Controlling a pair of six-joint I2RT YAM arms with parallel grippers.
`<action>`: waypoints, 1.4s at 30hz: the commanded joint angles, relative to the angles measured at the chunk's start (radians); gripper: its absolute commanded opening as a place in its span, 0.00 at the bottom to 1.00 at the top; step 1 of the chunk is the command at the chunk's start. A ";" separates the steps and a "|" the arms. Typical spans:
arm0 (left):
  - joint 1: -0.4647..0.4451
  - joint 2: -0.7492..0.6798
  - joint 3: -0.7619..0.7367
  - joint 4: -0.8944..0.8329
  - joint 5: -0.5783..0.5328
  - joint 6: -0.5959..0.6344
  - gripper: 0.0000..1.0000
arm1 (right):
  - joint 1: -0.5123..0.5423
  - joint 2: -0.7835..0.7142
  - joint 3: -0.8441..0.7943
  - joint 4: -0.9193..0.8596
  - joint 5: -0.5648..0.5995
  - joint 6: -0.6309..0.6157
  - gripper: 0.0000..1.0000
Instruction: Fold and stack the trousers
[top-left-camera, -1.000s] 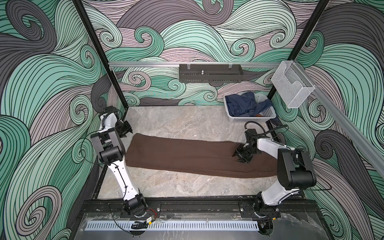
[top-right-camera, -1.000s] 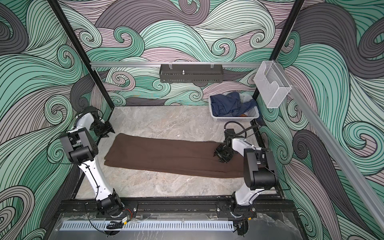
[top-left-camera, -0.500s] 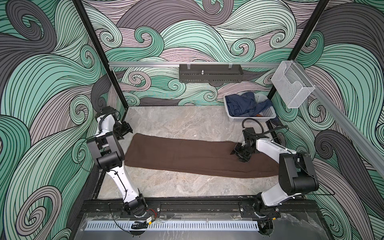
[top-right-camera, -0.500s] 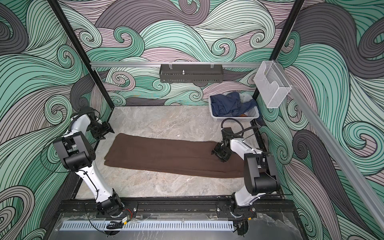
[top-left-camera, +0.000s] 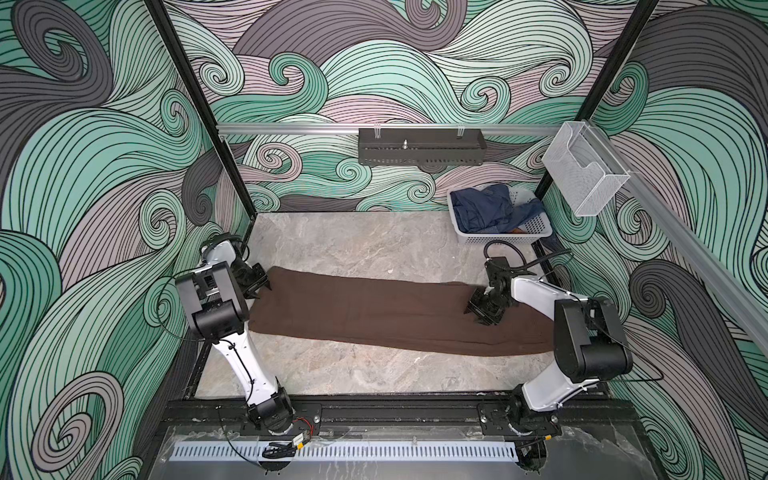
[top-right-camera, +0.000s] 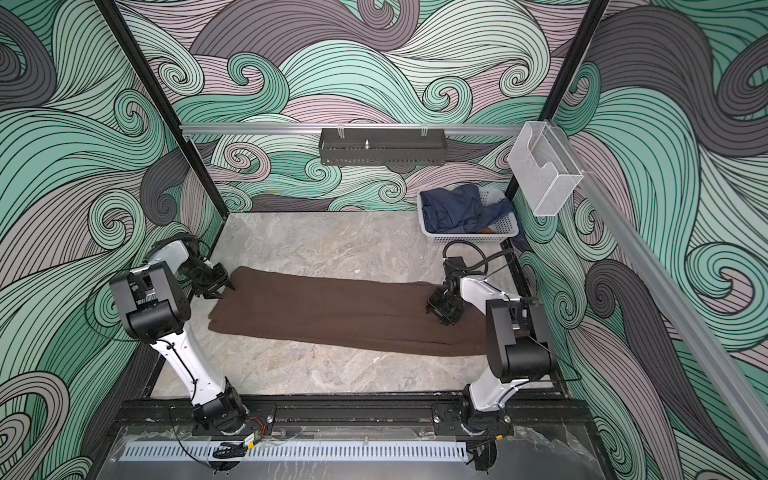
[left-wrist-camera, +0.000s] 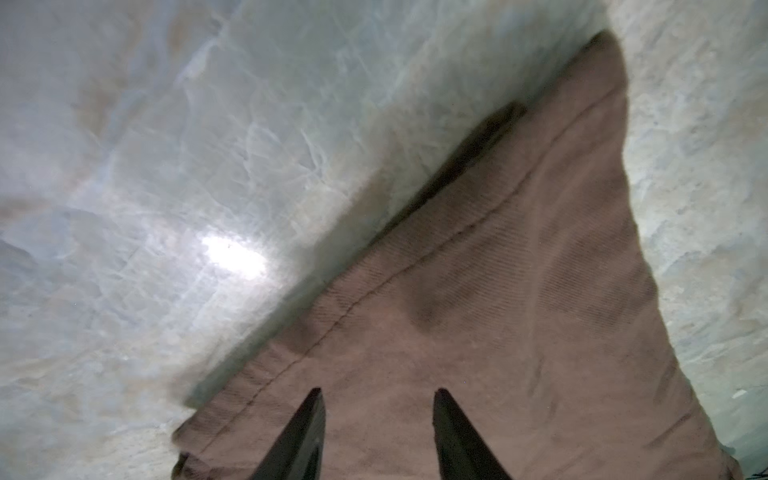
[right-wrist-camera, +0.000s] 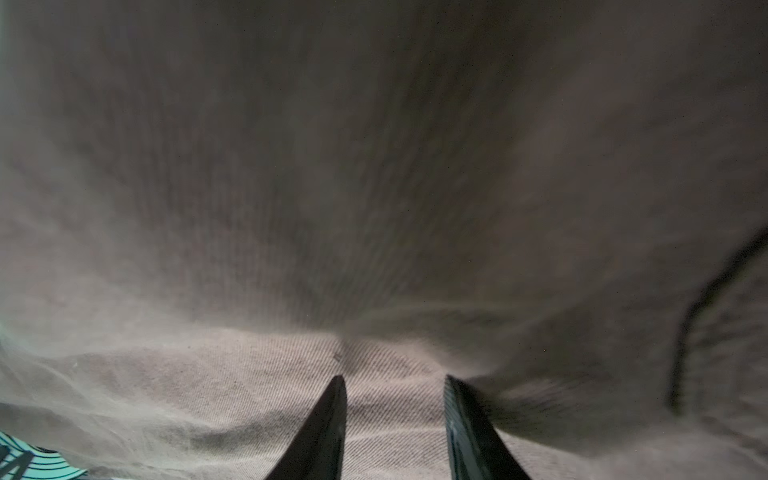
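Soft, even light is filling both top views, leaving faint shadows on the grey marbled tabletop. In the left wrist view 1 white glare patch is shining off it, and the dark brown soft-fabric trousers are casting a dark shadow beside their hem. The right wrist view is looking dim, blurring close to the lens.

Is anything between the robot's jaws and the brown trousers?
No, nothing visible. The left gripper sits at the left end of the trousers, the right gripper over their right part; both wrist views show only cloth by the open jaws.
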 joint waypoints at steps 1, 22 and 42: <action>0.012 0.053 -0.003 -0.067 -0.094 0.012 0.44 | -0.032 0.015 -0.010 -0.017 0.032 0.006 0.40; -0.004 0.030 0.012 -0.082 -0.228 0.026 0.53 | -0.193 0.035 -0.008 -0.019 0.018 -0.015 0.41; -0.009 0.055 0.024 0.029 -0.016 0.067 0.67 | -0.193 -0.020 -0.006 -0.036 -0.025 -0.015 0.41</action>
